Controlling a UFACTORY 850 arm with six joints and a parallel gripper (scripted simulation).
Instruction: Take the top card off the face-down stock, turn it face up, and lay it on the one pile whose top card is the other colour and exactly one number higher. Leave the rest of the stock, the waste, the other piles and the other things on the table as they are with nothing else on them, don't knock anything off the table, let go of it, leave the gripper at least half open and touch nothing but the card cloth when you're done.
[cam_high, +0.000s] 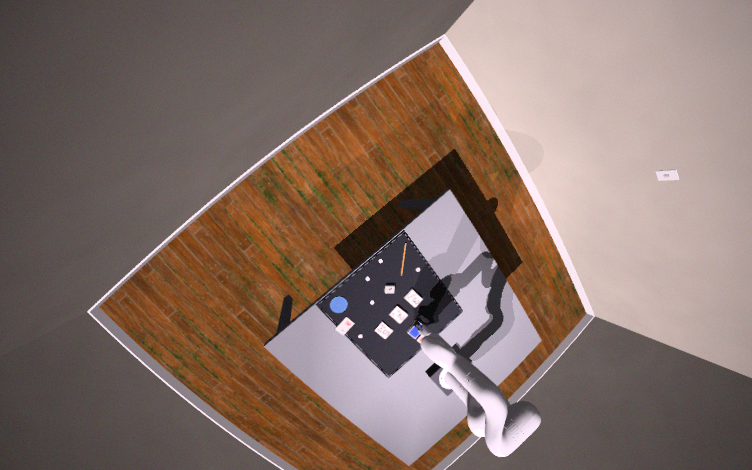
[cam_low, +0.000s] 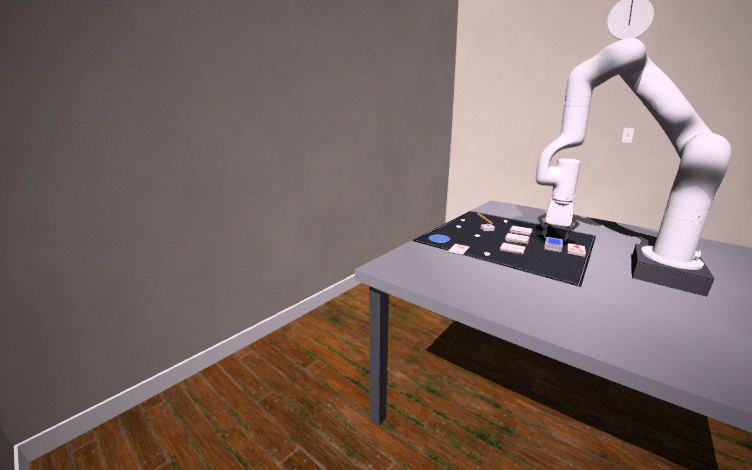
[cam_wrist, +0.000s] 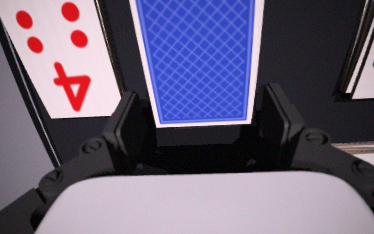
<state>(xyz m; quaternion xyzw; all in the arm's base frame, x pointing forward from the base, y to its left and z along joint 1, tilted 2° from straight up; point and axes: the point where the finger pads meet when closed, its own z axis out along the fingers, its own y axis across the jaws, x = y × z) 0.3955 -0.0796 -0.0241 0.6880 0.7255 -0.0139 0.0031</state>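
The face-down stock (cam_wrist: 197, 57) has a blue cross-hatched back and lies on the black card cloth (cam_low: 504, 241); it also shows in the exterior view (cam_low: 553, 243) and the top view (cam_high: 414, 331). My gripper (cam_wrist: 201, 106) is open and empty, low over the cloth, with its fingers to either side of the stock's near end. The waste (cam_wrist: 60, 55) shows a red four beside the stock, also seen in the exterior view (cam_low: 576, 249). Three face-up piles (cam_low: 516, 238) lie in a column left of the stock; their faces are too small to read.
On the cloth there are also a blue disc (cam_low: 439, 238), a lone face-up card (cam_low: 459, 248), a small block (cam_low: 487, 226), a brown stick (cam_low: 481, 216) and several small white tokens. The arm's base (cam_low: 672, 268) stands on the grey table to the right.
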